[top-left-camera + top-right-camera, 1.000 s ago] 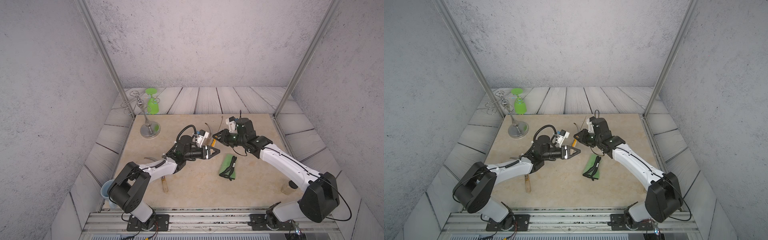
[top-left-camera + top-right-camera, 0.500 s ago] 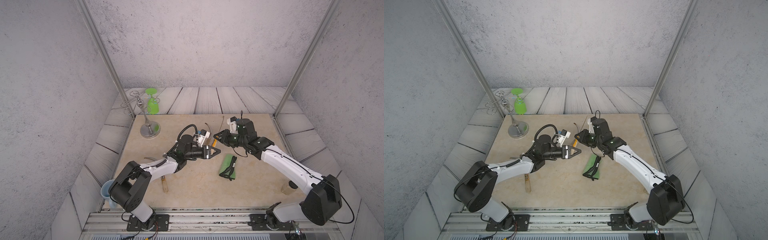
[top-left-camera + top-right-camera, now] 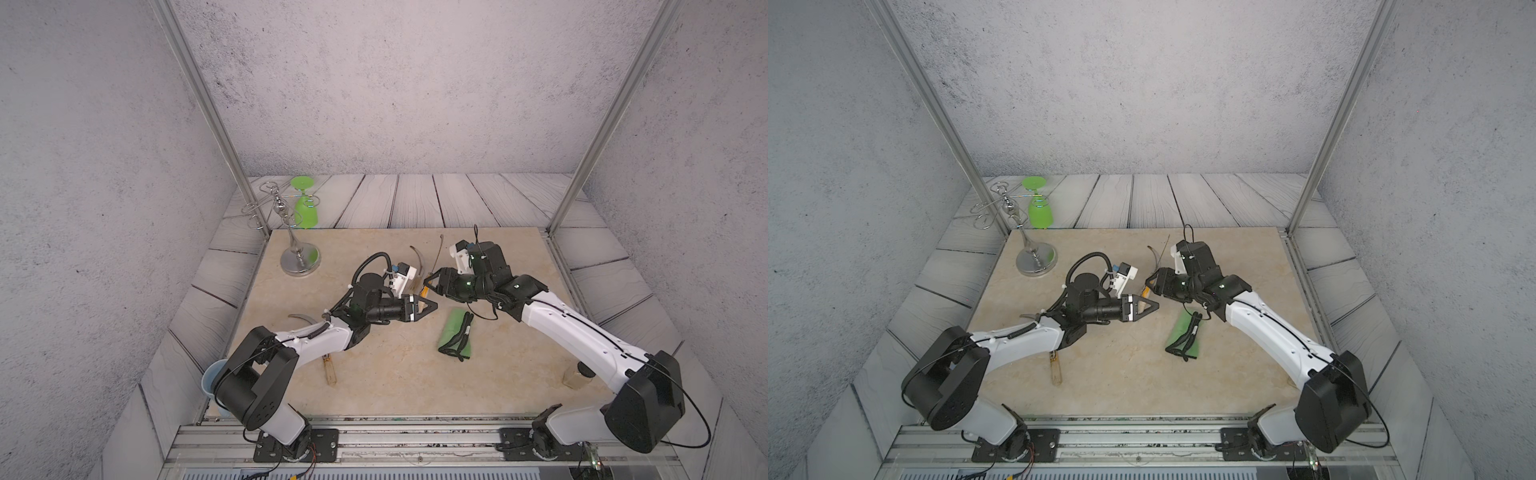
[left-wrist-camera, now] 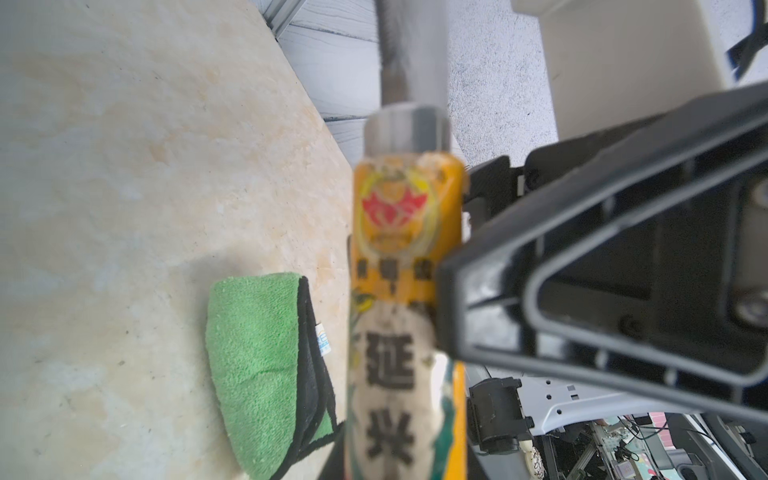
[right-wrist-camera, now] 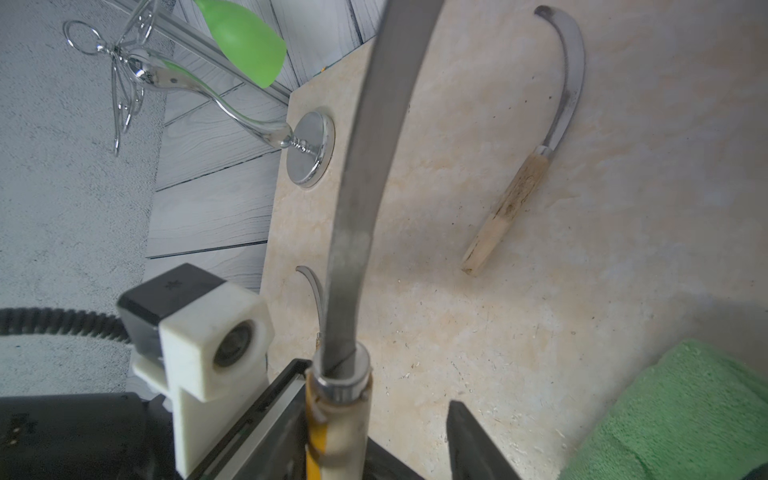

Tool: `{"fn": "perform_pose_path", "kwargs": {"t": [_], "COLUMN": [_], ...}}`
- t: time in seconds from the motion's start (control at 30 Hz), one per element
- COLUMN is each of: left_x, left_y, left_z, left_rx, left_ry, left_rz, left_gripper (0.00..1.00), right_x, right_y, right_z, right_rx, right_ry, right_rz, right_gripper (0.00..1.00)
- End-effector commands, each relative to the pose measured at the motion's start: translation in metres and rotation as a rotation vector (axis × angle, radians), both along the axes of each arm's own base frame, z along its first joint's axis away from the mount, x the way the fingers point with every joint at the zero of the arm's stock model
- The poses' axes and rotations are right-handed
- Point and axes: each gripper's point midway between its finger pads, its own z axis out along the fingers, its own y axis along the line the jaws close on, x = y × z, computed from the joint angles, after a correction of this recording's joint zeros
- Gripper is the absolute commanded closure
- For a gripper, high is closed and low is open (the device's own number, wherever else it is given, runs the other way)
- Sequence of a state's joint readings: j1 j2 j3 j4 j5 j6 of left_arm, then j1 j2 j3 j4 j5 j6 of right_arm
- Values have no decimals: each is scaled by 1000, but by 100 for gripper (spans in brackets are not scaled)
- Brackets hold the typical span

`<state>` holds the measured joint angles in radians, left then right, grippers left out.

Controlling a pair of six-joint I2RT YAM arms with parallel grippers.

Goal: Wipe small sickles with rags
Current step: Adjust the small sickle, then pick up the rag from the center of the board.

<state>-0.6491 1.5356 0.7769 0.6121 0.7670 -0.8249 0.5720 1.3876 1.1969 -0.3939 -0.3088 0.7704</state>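
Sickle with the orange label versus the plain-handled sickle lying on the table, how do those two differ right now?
The orange-labelled grey-bladed sickle is clamped in the left tool, raised off the beige slab. The plain-handled grey-bladed sickle lies flat on that slab, untouched. The orange-labelled one carries a printed band on its handle, while the plain-handled one shows no band. Both have curved metal blades and pale wooden handles.

Fuzzy cloth rag, wood-handled metal sickle

Left tool grips sickle near rag.
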Motion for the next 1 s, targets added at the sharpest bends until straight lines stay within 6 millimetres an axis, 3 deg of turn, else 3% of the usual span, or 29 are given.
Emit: {"fn": "perform_pose_path", "kwargs": {"t": [0.0, 0.1, 0.2, 0.53, 0.97], "left_x": [10, 12, 12, 4, 3], "left_y": [17, 26, 32, 40, 40], "left_z": [11, 5, 3, 6, 9], "left_rx": [-13, -9, -7, -20, -36], "left_ry": [-65, -49, -45, -53, -50], "left_rz": [65, 84, 95, 103, 108], "left_gripper": [100, 100, 100, 100, 100], "right_x": [-10, -19, -26, -35, -21], "right_y": [-24, -39, -59, -108, -108], "right_z": [20, 16, 0, -84, -146], "right_rx": [-94, -186, -290, -439, -430], "right_ry": [-61, -61, -34, 158, 295], "right_rz": [-12, -9, -24, -90, -87], "right_gripper": [42, 39, 34, 25, 20]}}
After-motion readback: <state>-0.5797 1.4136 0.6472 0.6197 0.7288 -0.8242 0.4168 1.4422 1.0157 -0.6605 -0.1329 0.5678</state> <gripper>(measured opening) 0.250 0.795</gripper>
